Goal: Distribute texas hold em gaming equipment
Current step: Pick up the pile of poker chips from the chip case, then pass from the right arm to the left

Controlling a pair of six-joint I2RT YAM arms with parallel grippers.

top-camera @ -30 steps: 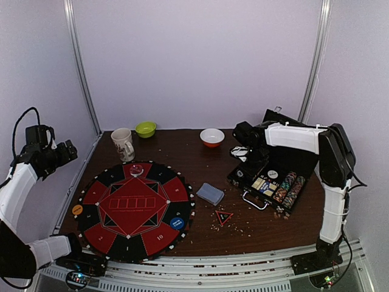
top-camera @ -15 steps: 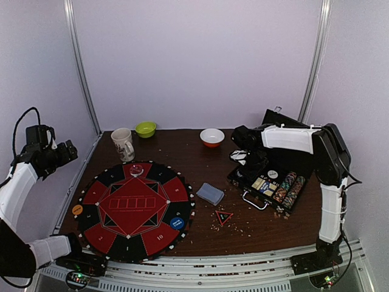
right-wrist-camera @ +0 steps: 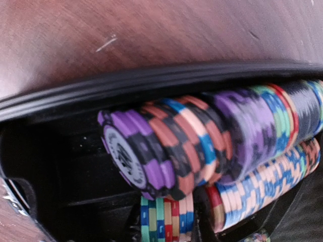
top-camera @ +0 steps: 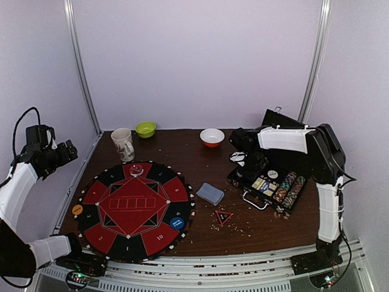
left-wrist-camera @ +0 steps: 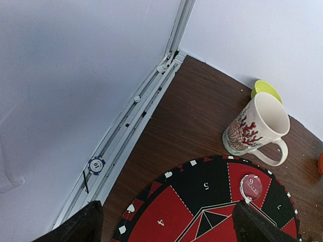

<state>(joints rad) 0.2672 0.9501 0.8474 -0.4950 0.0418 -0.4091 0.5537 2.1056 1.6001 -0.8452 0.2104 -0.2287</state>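
Right pincer (top-camera: 247, 160) is down low over the far-left end of the open case (top-camera: 265, 173), its camera pressed right up against the chips (right-wrist-camera: 202, 136). That reads as a reach for chips to hand out. Its fingers show up close, apart, with some chips between them.

Left pincer (top-camera: 65, 152) hangs high off the left edge of the worktop (top-camera: 200, 152), fingers (left-wrist-camera: 81, 227) spread wide with nothing between them. It looks parked there to keep out of the way.

The equipment sits in three spots. The cards (top-camera: 210, 194) lie in a stack between the mat (top-camera: 134, 207) and the case, handy for either arm. The triangle (top-camera: 224, 217) sits just nearer than that. The blue button (top-camera: 177, 223) and orange button (top-camera: 77, 210) rest on opposite sides of the mat, at seats by the look of it.

Count:
- one card stack
- one triangle
- two buttons
- one reddish disc (top-camera: 137, 170) on the mat's far side
- at least three chip rows in the wrist view, too many chips to number
- one stray chip (left-wrist-camera: 95, 164) in the left rail
- one mug (top-camera: 123, 144)
- two bowls at the far edge, the green bowl (top-camera: 145, 129) and the orange bowl (top-camera: 212, 137)
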